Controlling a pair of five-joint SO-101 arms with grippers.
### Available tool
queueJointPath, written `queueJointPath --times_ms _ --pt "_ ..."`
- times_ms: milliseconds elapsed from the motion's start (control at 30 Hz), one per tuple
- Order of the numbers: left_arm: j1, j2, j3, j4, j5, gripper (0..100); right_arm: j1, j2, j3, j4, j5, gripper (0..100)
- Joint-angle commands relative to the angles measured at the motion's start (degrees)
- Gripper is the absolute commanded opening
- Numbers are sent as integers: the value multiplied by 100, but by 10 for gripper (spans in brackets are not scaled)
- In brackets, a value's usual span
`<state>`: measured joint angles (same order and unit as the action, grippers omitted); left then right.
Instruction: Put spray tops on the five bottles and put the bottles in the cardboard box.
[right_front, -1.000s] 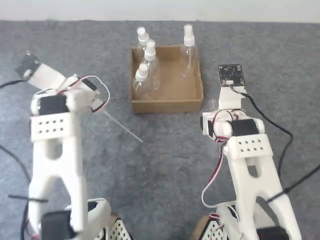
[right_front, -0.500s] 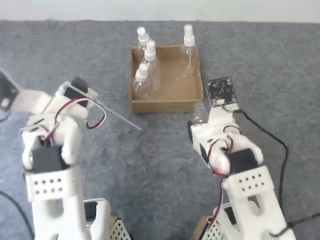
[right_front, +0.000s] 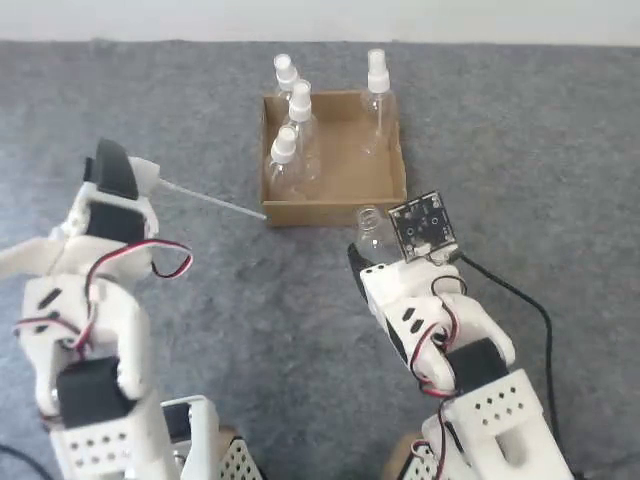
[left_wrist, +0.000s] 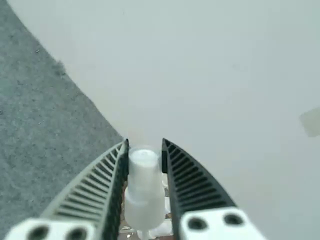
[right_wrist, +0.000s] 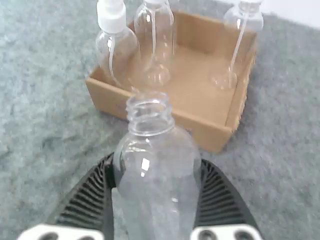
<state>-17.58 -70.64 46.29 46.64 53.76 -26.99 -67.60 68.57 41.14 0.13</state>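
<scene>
With the left claw (left_wrist: 145, 146) clamped on a spray top (left_wrist: 144, 187) at 9 o'clock of the cardboard box (right_front: 335, 212) and the right claw (right_wrist: 156, 169) gripping the uncapped bottle (right_wrist: 152, 150) just off its 5 o'clock edge, the dip tube (right_front: 210, 198) probably needs lining up with the open neck before seating the top.

I raised the left arm and moved the right one toward the middle. The right gripper (right_wrist: 155, 166) swung the open bottle (right_wrist: 150, 125) until the cardboard box (right_wrist: 112, 95) lay ahead, and the left gripper (left_wrist: 145, 147) turned its spray top (left_wrist: 144, 185).

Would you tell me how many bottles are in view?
5 bottles: three capped at the box's left side, one capped at its far right corner, one uncapped in the right gripper.
</scene>
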Motion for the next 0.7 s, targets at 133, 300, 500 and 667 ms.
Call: queueJointPath --times_ms 133,300,500,667 --pt "-26 -440 189 -176 440 12 -752 -391 686 -1024 721 28" --pt "9 -967 910 -571 624 12 -971 -391 1020 -1455 888 27" --pt "35 -1837 1560 -809 615 12 -1147 -365 1081 -1481 993 27" --pt "369 -2497 1974 -800 554 12 -1218 -347 1081 -1481 1459 27"
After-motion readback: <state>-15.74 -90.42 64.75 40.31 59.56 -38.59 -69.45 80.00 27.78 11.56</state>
